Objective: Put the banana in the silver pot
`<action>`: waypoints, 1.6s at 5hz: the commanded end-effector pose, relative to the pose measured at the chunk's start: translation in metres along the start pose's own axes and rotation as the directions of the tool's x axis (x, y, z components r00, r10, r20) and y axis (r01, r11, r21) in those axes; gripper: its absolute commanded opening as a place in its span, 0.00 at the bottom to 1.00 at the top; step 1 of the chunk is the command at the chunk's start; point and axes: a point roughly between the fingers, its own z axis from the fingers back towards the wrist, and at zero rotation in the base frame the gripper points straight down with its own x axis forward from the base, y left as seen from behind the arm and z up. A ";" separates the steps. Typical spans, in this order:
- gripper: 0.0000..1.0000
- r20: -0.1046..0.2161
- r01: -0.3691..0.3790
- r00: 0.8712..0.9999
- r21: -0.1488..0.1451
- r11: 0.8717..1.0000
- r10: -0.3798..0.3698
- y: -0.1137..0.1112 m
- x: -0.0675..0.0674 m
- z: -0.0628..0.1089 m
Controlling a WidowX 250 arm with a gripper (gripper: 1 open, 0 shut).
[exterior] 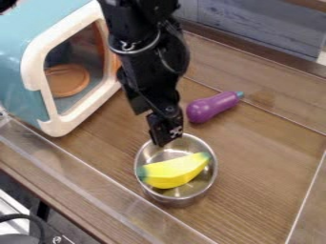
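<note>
Banana [176,172] inside silver pot [208,193], end effector [162,133] spread above far rim, eggplant [213,107] apart

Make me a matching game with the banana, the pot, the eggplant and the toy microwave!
1. banana
2. pot
3. eggplant
4. toy microwave

A. purple, lying on the wooden table
B. blue-green and cream, with a see-through front
C. yellow, inside something round
D. silver, with something yellow in it

Right pairs: 1-C, 2-D, 3-A, 4-B
</note>
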 end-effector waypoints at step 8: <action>1.00 0.058 -0.073 0.996 0.028 0.997 0.071 0.044 0.036 0.012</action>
